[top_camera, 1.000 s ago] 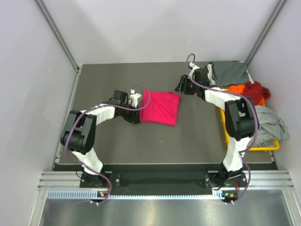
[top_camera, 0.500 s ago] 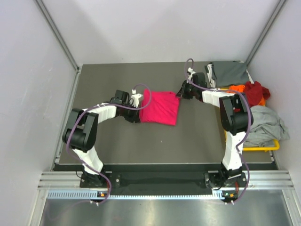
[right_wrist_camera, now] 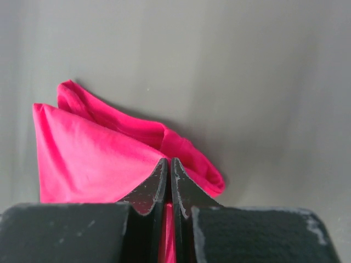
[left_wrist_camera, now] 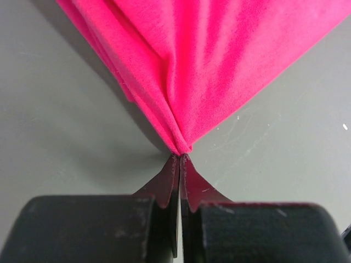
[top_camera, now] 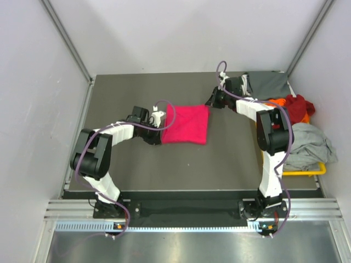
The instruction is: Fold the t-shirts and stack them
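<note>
The magenta-pink t-shirt [top_camera: 186, 125] lies folded into a rough square on the dark table. My left gripper [top_camera: 159, 133] is shut on its left edge; in the left wrist view the fingertips [left_wrist_camera: 180, 156] pinch a gathered corner of the pink cloth [left_wrist_camera: 219, 66]. My right gripper [top_camera: 210, 104] is shut on the shirt's far right corner; in the right wrist view pink cloth [right_wrist_camera: 88, 159] shows between and behind the closed fingertips [right_wrist_camera: 169, 162]. A dark grey t-shirt [top_camera: 269, 85] lies folded at the far right.
A yellow bin [top_camera: 307, 172] stands at the right edge, holding an orange shirt [top_camera: 278, 102], a dark red shirt [top_camera: 299, 107] and a light grey shirt [top_camera: 312, 145]. Grey walls close in the table [top_camera: 137, 164] on three sides.
The right gripper dipped to the shirt's far right corner and drew it back out. The shirt now lies flatter and squarer. The left gripper has closed on the left edge.
</note>
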`<action>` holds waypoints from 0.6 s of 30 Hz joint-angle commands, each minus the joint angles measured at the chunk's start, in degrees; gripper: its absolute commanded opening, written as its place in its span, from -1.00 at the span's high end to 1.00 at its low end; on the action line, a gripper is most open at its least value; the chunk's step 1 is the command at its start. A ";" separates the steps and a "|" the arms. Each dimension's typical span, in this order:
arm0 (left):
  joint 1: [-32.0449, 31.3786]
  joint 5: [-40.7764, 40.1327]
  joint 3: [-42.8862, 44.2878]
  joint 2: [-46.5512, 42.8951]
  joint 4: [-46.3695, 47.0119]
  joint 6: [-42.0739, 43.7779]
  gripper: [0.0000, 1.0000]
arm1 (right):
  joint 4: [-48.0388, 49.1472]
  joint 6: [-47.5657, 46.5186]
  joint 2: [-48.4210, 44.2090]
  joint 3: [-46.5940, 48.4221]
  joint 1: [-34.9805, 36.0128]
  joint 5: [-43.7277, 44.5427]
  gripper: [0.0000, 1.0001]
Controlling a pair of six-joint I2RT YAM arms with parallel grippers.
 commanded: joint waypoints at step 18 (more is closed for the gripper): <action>2.37 3.16 5.12 -6.79 -0.45 -0.21 0.25 | 6.48 4.95 -15.83 -19.64 1.51 7.11 -0.07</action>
